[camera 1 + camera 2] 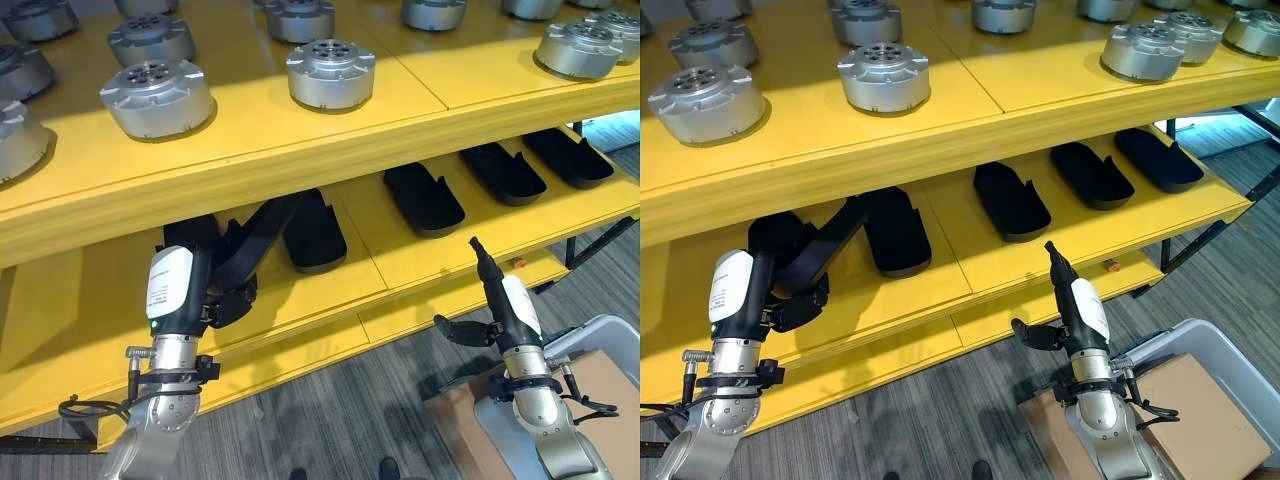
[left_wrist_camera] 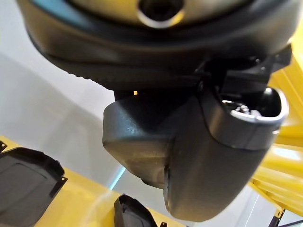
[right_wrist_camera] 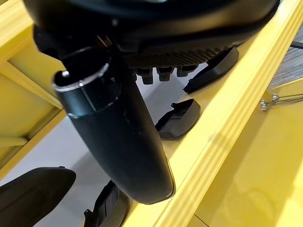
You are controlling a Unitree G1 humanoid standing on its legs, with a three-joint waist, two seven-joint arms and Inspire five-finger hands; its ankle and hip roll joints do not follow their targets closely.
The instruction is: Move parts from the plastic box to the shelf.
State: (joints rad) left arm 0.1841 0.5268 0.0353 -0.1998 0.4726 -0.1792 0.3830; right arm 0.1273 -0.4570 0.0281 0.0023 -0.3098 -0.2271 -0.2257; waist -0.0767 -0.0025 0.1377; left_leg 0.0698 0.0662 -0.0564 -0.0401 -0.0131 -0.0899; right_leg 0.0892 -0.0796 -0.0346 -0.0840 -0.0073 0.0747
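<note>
Black part (image 1: 255, 240) gripped in left hand (image 1: 215, 290) over yellow shelf (image 1: 330, 280) — right hand (image 1: 485, 290) open.

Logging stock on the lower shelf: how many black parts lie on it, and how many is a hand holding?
Black parts lying on the lower shelf: 5
Black part held in the left hand: 1
Total: 6

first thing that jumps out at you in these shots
The bright yellow shelf fills the scene, its upper level lined with silver round motor parts and its lower level with a row of black shell-shaped parts. The left hand reaches onto the lower level holding a long black part, while the right hand hangs open before the shelf's front edge.
</note>
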